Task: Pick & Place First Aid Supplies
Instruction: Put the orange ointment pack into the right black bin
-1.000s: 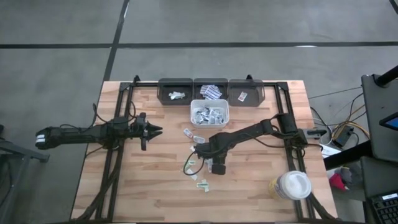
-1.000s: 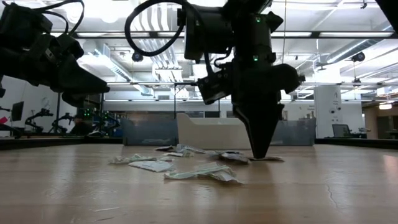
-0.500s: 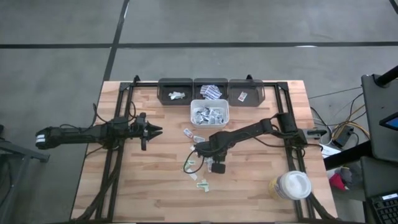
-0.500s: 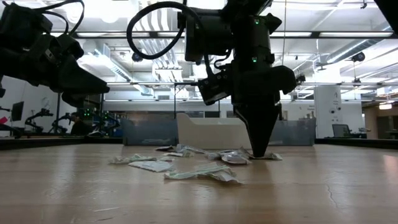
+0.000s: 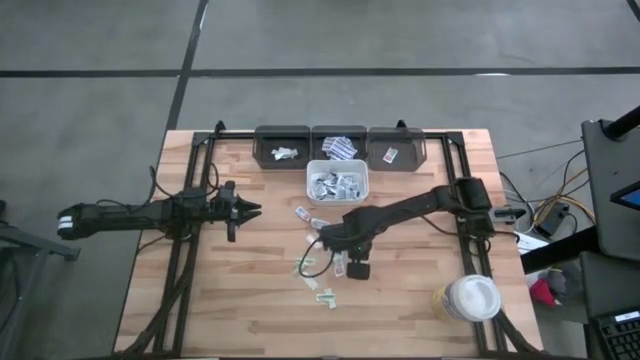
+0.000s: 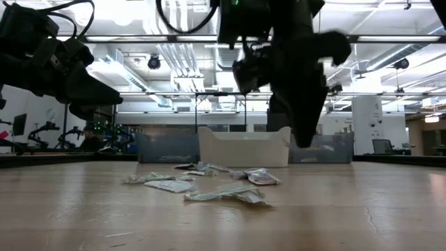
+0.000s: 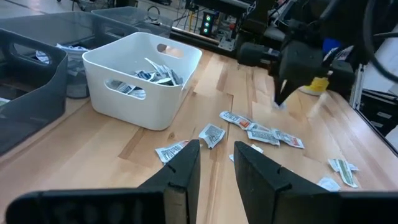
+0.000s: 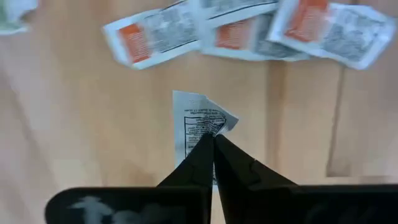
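Since my right gripper (image 8: 212,138) has its fingertips pinched tight on the corner of one small white sachet (image 8: 198,124), I can judge how this thing handles: paper-light, thin and floppy, likely slick, so it will flap and could slip from a hold this shallow. A bite further in from the edge, across the flat face, would be safer; there is nothing here to crush. In the low view that gripper (image 6: 304,136) hangs above the wood, so I take the sachet to be lifted clear of the table (image 5: 200,310).

More loose sachets (image 7: 261,132) lie scattered on the wood near the table's middle, just toward 6 o'clock from the white bin (image 5: 337,182), and a greenish pair (image 5: 326,297) sits further toward 6.

That white bin holds a heap of sachets. At 12 o'clock stand three dark bins: the left one (image 5: 281,145) has a few white pieces, the middle one (image 5: 338,142) several printed packets, the right one (image 5: 396,145) a single small packet. A white round lidded tub (image 5: 467,298) waits near 4 o'clock.

My left gripper (image 5: 244,210) rests at 9 o'clock, jaws parted, holding nothing.
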You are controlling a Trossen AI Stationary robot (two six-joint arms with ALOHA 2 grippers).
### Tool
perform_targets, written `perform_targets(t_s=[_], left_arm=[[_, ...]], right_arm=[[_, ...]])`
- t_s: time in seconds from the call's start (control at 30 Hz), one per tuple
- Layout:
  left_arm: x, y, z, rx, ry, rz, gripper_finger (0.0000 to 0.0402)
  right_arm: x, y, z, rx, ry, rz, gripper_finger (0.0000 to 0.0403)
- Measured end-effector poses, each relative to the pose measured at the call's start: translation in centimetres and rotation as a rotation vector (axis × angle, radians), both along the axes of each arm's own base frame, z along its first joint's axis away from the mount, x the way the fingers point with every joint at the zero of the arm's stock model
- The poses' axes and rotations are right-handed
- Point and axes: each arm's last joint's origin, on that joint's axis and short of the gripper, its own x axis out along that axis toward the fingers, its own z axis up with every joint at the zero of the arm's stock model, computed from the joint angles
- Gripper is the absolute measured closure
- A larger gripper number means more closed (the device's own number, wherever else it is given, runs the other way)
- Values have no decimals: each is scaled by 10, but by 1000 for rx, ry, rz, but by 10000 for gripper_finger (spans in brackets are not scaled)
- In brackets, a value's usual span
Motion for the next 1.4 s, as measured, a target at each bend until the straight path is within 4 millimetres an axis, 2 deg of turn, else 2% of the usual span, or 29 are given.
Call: perform_targets(t_s=[0.37,0.73,1.0,1.2,1.4], left_arm=[[0,0,0,0,-3,0,307],[0,0,0,1,-5,3,307],[0,0,1,-5,-11,5,307],[0,0,1,-5,-16,6,307],[1,0,3,-10,-34,7,307]], right_arm=[[-21,-3,36,2,-13,64,395],[-58,-20,62,-49,-62,63,395],[-106,-63,83,-303,-75,-123,395],[-139,-110,99,-498,-91,-284,394],[-158,-161,107,-614,-41,-302,394]])
